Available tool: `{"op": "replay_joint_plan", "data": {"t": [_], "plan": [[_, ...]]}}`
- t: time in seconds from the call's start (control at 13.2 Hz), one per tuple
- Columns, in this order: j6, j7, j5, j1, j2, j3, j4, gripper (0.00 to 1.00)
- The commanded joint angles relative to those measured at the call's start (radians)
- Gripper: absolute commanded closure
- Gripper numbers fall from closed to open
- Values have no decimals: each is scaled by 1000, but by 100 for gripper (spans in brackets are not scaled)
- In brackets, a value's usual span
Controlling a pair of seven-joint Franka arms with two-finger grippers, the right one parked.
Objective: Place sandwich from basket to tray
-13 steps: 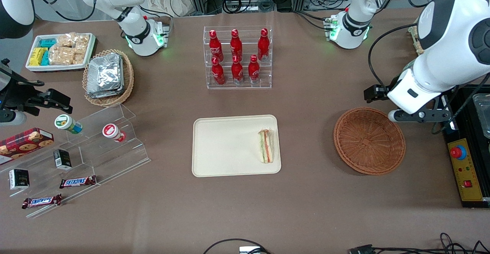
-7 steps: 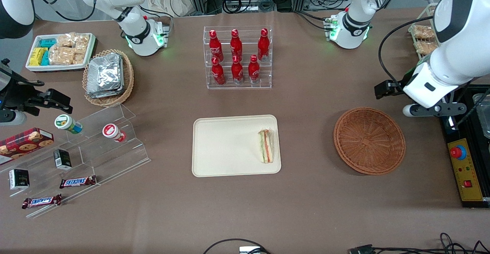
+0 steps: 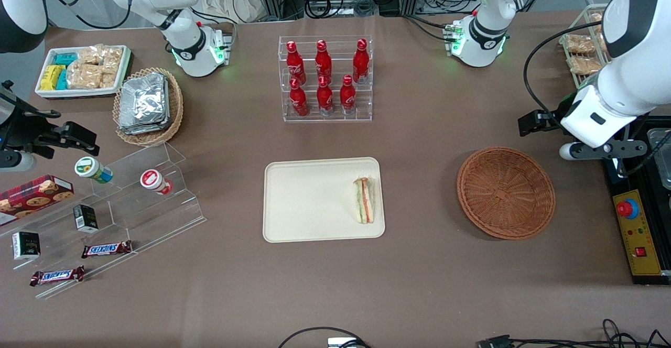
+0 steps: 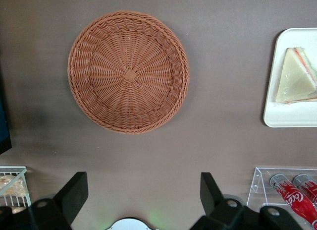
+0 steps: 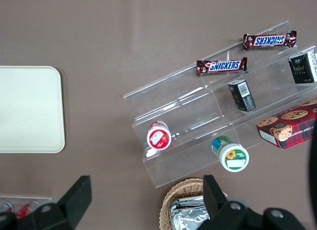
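The sandwich (image 3: 364, 199) (image 4: 297, 75), a wrapped white wedge with red and green layers, lies on the cream tray (image 3: 309, 201) (image 4: 290, 120), near the rim that faces the basket. Nothing is in the reddish-brown wicker basket (image 3: 506, 193) (image 4: 130, 71), which stands on the table toward the working arm's end. My gripper (image 3: 602, 150) (image 4: 142, 195) hangs high above the table beside the basket, farther from the front camera than it. It is open, and only bare tabletop shows between the fingers (image 4: 74, 189).
A clear rack of red bottles (image 3: 326, 78) stands farther from the front camera than the tray. A wire rack of snack packs (image 3: 579, 54) and a yellow control box (image 3: 637, 232) sit at the working arm's end. Toward the parked arm's end are a foil-pack basket (image 3: 148, 104) and an acrylic snack stand (image 3: 120, 206).
My gripper has drawn away from the basket toward the working arm's end of the table. The sandwich, tray and basket have not moved.
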Motion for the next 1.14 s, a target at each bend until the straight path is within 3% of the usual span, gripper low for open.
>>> {"op": "replay_joint_plan", "data": {"t": [0.0,1.06], "plan": [[19,7,2,16,-30,-18,-31,0],[27,7,3,21,-21,-15,-28,0]]}}
